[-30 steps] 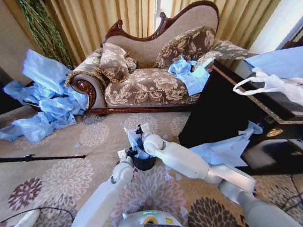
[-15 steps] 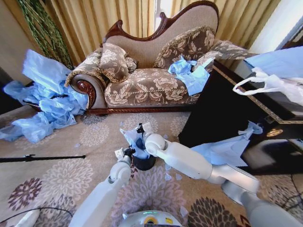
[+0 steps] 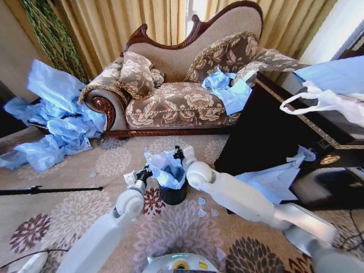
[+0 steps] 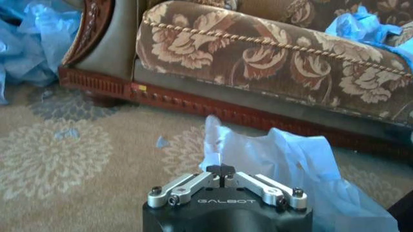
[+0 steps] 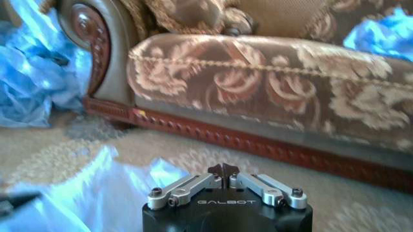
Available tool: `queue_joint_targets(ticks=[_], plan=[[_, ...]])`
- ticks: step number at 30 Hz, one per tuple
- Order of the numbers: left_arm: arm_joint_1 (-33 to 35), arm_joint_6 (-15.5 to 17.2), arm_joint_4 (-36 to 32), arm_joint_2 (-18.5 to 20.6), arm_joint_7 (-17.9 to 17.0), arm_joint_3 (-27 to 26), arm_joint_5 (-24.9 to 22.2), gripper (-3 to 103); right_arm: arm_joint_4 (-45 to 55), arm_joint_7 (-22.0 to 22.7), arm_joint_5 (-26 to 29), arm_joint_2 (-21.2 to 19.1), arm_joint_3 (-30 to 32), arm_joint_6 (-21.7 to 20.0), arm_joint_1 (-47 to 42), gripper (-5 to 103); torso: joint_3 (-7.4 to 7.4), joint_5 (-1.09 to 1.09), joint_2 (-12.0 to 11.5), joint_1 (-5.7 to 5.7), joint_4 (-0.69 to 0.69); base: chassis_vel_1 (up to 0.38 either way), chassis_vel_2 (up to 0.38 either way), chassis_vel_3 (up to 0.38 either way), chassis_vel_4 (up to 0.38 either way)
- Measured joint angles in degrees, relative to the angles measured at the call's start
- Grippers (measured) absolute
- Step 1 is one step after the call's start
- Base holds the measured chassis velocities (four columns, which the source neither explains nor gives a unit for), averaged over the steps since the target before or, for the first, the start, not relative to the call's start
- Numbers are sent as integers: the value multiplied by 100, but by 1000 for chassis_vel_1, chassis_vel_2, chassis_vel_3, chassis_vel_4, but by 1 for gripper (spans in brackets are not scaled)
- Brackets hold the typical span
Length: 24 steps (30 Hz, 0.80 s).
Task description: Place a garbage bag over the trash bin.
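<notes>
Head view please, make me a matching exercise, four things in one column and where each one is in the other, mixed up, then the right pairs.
Things:
1. garbage bag
2. trash bin
3. left end effector
4. right end effector

Places:
A. on the patterned carpet, before the sofa
B. at the bag's edge on the robot's left
C. bunched over the bin's mouth
D. at the bag's edge on the sofa side

Pairs: 1-C, 2-A, 3-B, 4-D

A floral sofa (image 3: pixel 182 96) with carved wooden trim is standing against gold curtains (image 3: pixel 131 23); a patterned beige carpet (image 3: pixel 74 210) is covering the floor, and a dark cabinet (image 3: pixel 273 142) is sitting beside it.
</notes>
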Motion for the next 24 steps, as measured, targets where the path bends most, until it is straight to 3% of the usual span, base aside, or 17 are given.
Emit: queue_joint_targets(ticks=[5,8,10,13,14,16,18,19,21,24], plan=[[33,8,-157,215,13,-7,-4,0,70,-168,-83,-207,331,-5,-467,-3,0,1,0,0,0,0,0,0,0],[70,12,-204,273,22,17,1,0,199,-253,69,-179,574,6,-606,12,0,0,0,0,0,0,0,0,0],[80,13,-204,273,23,28,4,0,241,-227,164,-142,616,17,-600,12,1,-1,0,0,1,0,0,0,0],[113,16,-203,257,33,53,18,0,381,-91,713,-28,704,-9,-435,29,0,-2,0,0,1,0,0,0,0],[113,16,-203,257,33,53,18,0,381,-91,713,-28,704,-9,-435,29,0,-2,0,0,1,0,0,0,0],[123,17,-198,244,41,56,25,0,340,-12,926,91,674,-35,-315,40,1,-1,0,0,2,0,0,0,0],[124,17,-197,242,42,55,26,0,289,0,954,137,644,-38,-279,40,1,-2,0,0,1,0,0,0,0],[123,17,-197,238,45,56,28,0,202,25,1000,228,577,-42,-233,50,1,-1,0,0,1,0,0,0,0],[116,18,-193,236,48,55,30,0,133,52,1054,310,520,-49,-204,50,1,0,0,0,2,0,0,0,0],[107,16,-185,225,67,46,33,0,-128,97,1140,506,419,-55,-173,67,1,0,0,0,1,0,0,0,0]])
